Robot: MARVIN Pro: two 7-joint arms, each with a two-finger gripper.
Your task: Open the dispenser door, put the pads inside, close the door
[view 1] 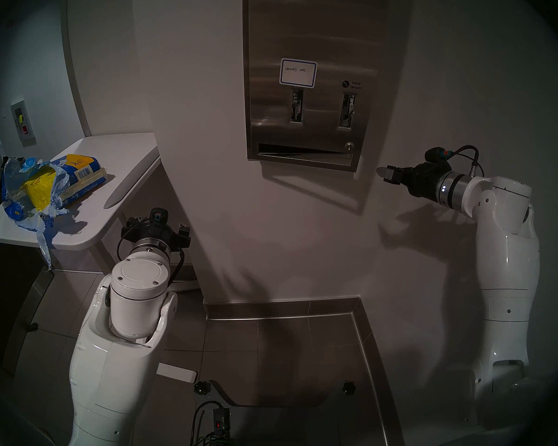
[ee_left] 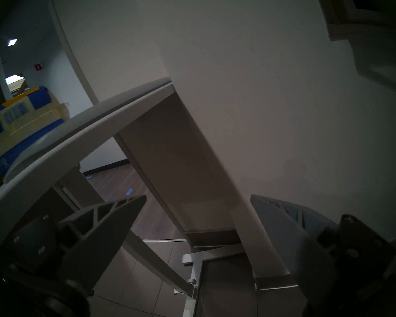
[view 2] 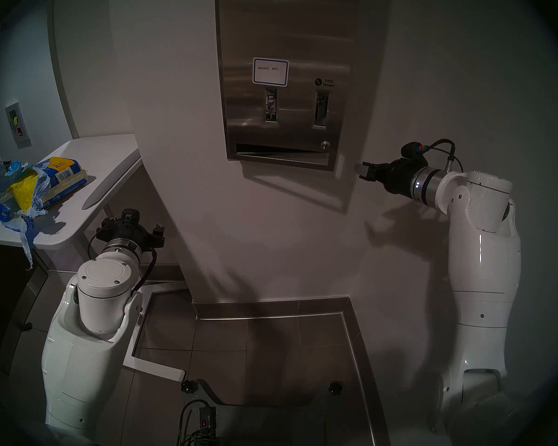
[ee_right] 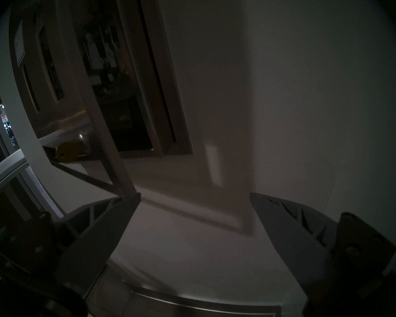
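Observation:
The brushed-steel dispenser door (view 1: 310,43) hangs on the wall, its blue-bordered label (view 1: 298,72) facing me. In the right wrist view the door (ee_right: 60,119) stands slightly ajar, with the dark interior (ee_right: 114,85) showing and a key (ee_right: 69,150) in the lock. Yellow pads (view 1: 39,186) lie in a torn blue-and-yellow pack (view 1: 78,175) on the white table (view 1: 116,178) at the left. My right gripper (view 1: 385,173) is open and empty, just right of and below the door's lower right corner. My left gripper (view 1: 158,225) is open and empty, below the table's edge.
A projecting wall corner (view 1: 174,178) stands between the table and the dispenser. A steel baseboard (view 1: 361,323) lines the tiled floor. The table's legs (ee_left: 160,266) reach under the left gripper. My base with cables (view 1: 216,422) is at the bottom.

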